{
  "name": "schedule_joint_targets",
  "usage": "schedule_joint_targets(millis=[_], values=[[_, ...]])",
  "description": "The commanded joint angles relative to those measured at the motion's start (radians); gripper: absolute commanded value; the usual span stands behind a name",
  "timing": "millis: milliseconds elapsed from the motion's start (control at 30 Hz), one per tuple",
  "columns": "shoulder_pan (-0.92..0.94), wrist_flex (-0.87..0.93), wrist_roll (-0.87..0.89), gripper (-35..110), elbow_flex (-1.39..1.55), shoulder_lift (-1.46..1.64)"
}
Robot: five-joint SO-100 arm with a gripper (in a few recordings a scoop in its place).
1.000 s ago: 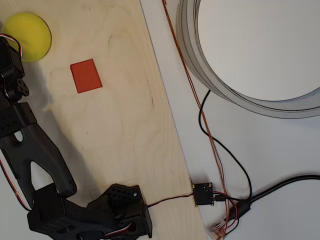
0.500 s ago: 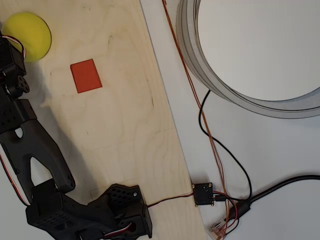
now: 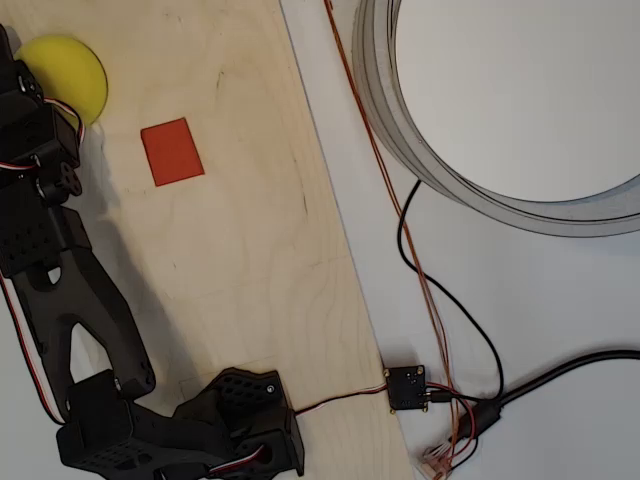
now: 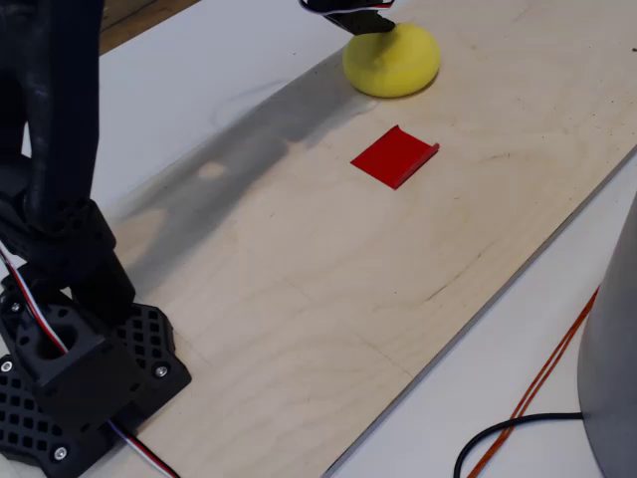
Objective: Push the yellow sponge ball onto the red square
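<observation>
The yellow sponge ball [image 3: 72,68] sits near the top left corner of the wooden board [image 3: 250,250] in the overhead view, near the red square [image 3: 172,151] but apart from it, with bare wood between them. In the fixed view the ball [image 4: 393,60] lies beyond the square [image 4: 394,156], and the hand [image 4: 350,12] reaches in at the top edge, its dark tip at or just over the ball's upper left side. Too little of the hand shows to tell whether its fingers are spread or pressed together. By my reading, the step in hand is getting behind the ball to start the push. The next move calls for keeping the tip on the ball's far side and driving it straight toward the square, since an off-centre nudge would probably roll it past.
</observation>
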Motion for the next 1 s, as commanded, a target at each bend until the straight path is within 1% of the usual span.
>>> schedule_joint_targets(millis=[0,267,700,967], values=[[0.017,0.011,0.023,19,0.054,0.095],[0.023,-0.055,0.077,19,0.21,0.167],[0.044,-0.245,0.11,19,0.552,0.327],[0.046,-0.267,0.127,19,0.657,0.402]])
